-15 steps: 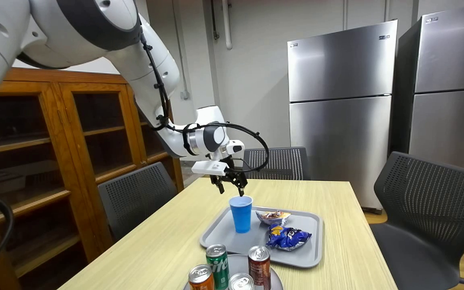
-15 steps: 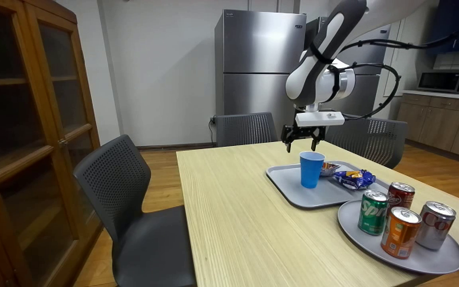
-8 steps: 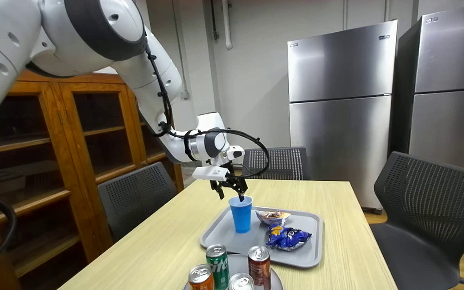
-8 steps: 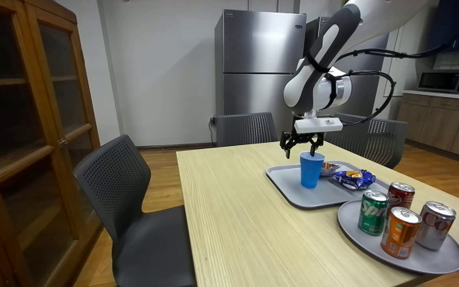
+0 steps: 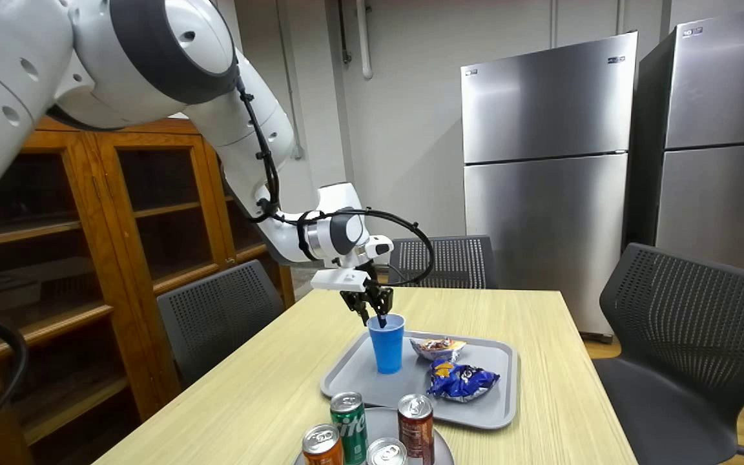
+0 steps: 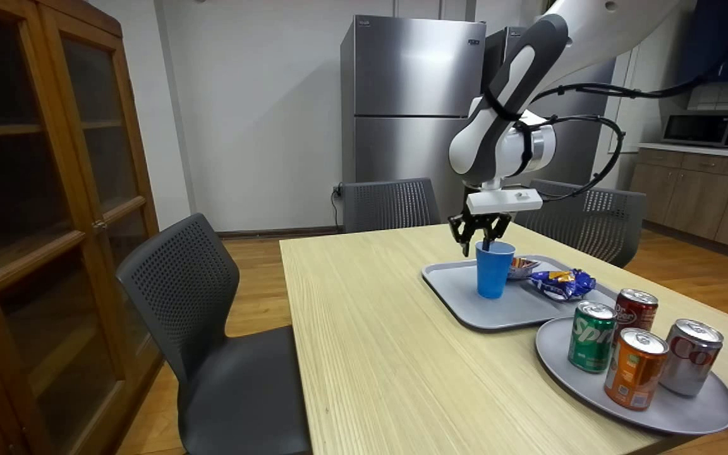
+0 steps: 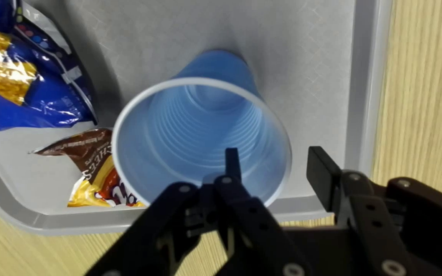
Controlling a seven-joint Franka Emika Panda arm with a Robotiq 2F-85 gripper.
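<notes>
And here is the gripper (image 7: 275, 163), black and hard-edged, right over the tray (image 5: 390, 385), a gray rectangle with rounded corners, a raised lip and a faintly patterned floor. Its jaws stand apart: one slim finger (image 7: 233, 164) reaches inside the mouth of the blue cup (image 6: 494, 272), its mate hangs just outside, wall between them, and the wrist view shows space on either side, so the cup sits unclamped. That cup, smooth and plastic-looking, stands upright on the tray, a tapered round form with a pale rim and fine rings ribbing the inside. Sharing the tray, a crinkled, glossy blue bag (image 5: 462, 381) with yellow print catches the light, and close by lies a brown-and-orange bag (image 7: 94, 168). Just beside the tray, a round gray plate (image 6: 692, 414) carries four shiny-topped metal cylinders: a green can (image 6: 591, 336), a dark red can (image 6: 636, 309), an orange can (image 6: 636, 370) and a silver can (image 6: 692, 360). Under the tray, the table (image 6: 370, 328) shows pale, straight grain. Well apart from the tray, dark chairs (image 5: 695, 316) with perforated backs, brushed-metal refrigerators (image 5: 543, 116) and a glass-paned wooden cabinet (image 5: 101, 194).
</notes>
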